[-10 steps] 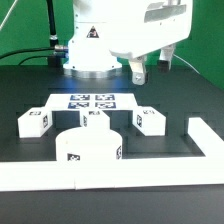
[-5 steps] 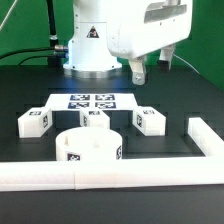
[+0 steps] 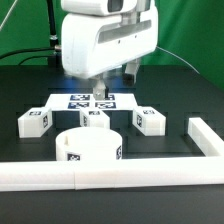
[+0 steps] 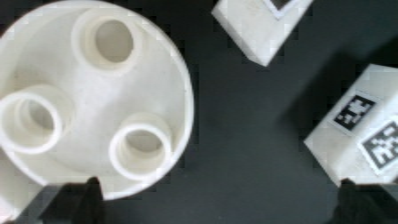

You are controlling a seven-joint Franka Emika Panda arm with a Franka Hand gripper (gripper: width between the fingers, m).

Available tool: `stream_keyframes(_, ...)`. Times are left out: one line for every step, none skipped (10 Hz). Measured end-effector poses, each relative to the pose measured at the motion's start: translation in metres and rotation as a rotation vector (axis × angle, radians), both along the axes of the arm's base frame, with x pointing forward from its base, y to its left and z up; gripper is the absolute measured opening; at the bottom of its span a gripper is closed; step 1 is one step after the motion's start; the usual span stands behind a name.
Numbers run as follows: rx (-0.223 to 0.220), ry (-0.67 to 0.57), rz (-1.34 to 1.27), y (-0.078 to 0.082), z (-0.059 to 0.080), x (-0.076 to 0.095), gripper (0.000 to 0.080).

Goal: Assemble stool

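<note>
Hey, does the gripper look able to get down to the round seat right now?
Likely yes. The gripper hangs open above the parts, and the seat lies holes up, with nothing on it and nothing between the two.

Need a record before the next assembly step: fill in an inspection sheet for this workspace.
Surface: black table, bare parts clean.
Job's things: seat, sockets up; exterior view's left leg, middle leg, right leg loose beyond it, unfitted.
Clutter: nothing seen; only marker board and border rail.
Tool: open, empty, over the table beside the seat.
Cables: black cables behind the table.
Surroundings: green backdrop, nothing else seen.
</note>
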State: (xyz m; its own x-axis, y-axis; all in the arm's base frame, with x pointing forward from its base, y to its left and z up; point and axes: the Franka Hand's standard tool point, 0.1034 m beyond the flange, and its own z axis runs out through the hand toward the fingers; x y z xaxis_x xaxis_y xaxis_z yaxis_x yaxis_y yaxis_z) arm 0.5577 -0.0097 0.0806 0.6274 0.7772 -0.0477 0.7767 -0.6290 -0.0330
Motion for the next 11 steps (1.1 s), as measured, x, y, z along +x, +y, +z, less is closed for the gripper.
stream_keyframes(-0.006, 0.014, -0.018, -0.012, -0.01, -0.001, 0.0649)
stream_keyframes(-0.007, 0.006, -0.019, -0.013, -0.016, 0.004, 0.0649)
stream_keyframes(-0.006, 0.0, -0.019, -0.014, -0.022, 0.006, 0.0649)
stream_keyframes(-0.006, -0.002, -0.02, -0.014, -0.029, 0.008, 0.0649)
stream_keyframes(-0.005, -0.009, -0.021, -0.014, -0.038, 0.008, 0.0649)
stream_keyframes(-0.004, -0.014, -0.019, -0.013, -0.044, 0.008, 0.0649)
stream_keyframes(-0.003, -0.016, -0.02, -0.013, -0.048, 0.008, 0.0649)
stream_keyframes(-0.002, -0.013, -0.02, -0.01, -0.052, 0.006, 0.0649)
stream_keyframes(0.0, -0.008, -0.018, -0.006, -0.057, 0.005, 0.0649)
stream_keyframes(0.002, -0.005, -0.016, -0.004, -0.059, 0.004, 0.0649)
stream_keyframes(0.002, -0.004, -0.016, -0.004, -0.06, 0.003, 0.0649)
